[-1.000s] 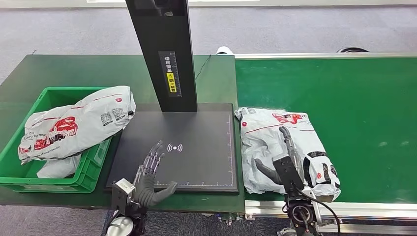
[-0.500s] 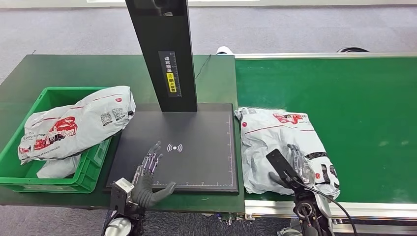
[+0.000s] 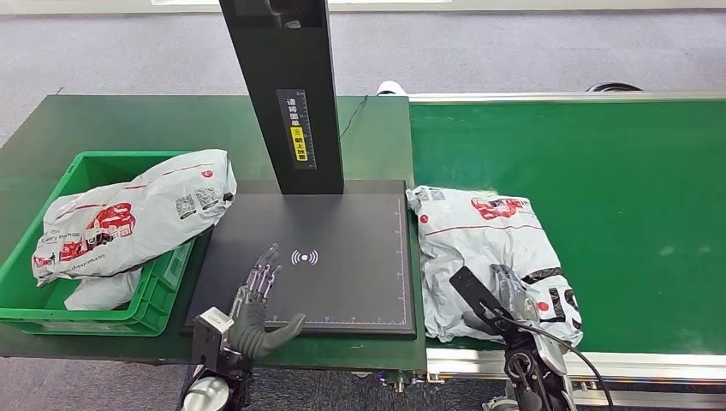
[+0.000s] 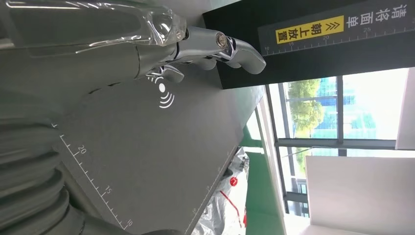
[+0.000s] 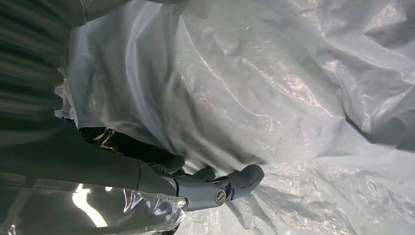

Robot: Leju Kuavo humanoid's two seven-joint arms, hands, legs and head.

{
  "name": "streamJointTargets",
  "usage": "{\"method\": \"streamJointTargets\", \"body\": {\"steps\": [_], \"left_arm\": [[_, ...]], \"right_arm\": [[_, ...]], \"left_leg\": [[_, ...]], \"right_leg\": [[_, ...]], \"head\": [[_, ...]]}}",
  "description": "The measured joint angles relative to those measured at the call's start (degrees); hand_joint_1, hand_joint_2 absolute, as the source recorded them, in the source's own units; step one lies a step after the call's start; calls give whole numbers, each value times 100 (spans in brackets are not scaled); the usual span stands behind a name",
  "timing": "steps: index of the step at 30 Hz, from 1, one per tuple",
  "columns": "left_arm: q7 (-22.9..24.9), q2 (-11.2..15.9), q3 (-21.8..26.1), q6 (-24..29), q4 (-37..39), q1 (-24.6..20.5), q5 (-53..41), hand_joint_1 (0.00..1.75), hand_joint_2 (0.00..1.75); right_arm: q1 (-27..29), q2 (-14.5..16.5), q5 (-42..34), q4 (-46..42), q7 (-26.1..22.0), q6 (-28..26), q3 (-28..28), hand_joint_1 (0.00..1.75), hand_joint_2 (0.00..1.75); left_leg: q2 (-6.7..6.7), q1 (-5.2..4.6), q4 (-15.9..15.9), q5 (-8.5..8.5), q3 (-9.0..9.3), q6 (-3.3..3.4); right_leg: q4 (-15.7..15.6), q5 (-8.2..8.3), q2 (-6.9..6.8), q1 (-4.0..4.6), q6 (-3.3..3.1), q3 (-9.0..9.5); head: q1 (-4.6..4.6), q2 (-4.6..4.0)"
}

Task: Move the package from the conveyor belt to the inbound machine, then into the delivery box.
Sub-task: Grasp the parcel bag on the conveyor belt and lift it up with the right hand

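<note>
Open fingers of the right hand (image 3: 512, 295) press against the crinkled white plastic package with red print (image 3: 488, 248) at the near left corner of the green conveyor belt (image 3: 616, 171). Left hand (image 3: 257, 304) hovers with fingers spread wide, holding nothing, over the near edge of the black scanner platform (image 3: 342, 231).

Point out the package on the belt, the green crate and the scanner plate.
package on the belt (image 3: 479, 240), head view, white middle of the bag.
green crate (image 3: 158, 278), head view, right wall.
scanner plate (image 3: 342, 282), head view, bare black surface.
</note>
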Motion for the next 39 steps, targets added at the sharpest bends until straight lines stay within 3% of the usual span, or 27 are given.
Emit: {"method": "streamJointTargets", "body": {"steps": [1,5,26,31,39], "left_arm": [[1,0,0,4,0,0,0,0,175],[13,-7,1,39,9,-1,-7,0,175],[17,-13,2,107,63,-8,40,0,175],[13,1,21,116,-12,66,72,0,175],[-7,15,52,91,-149,196,103,0,175]], "right_arm": [[-6,-1,35,10,16,33,10,4,175],[-44,3,296,86,80,197,44,173,175],[-326,-7,405,560,-481,416,368,174,175],[-260,20,-562,410,-1043,-138,330,175,175],[0,155,-1938,-526,-2023,-583,56,175,175]], "left_leg": [[0,0,0,0,0,0],[-1,0,0,0,2,0],[1,1,0,0,19,0],[2,1,0,0,14,0],[1,1,0,0,5,0]], "right_leg": [[0,0,0,0,0,0],[0,0,0,0,0,2],[0,0,1,1,0,15],[0,0,3,1,0,11],[0,0,2,1,0,2]], "head": [[0,0],[0,0],[0,0],[-1,0],[0,0]]}}
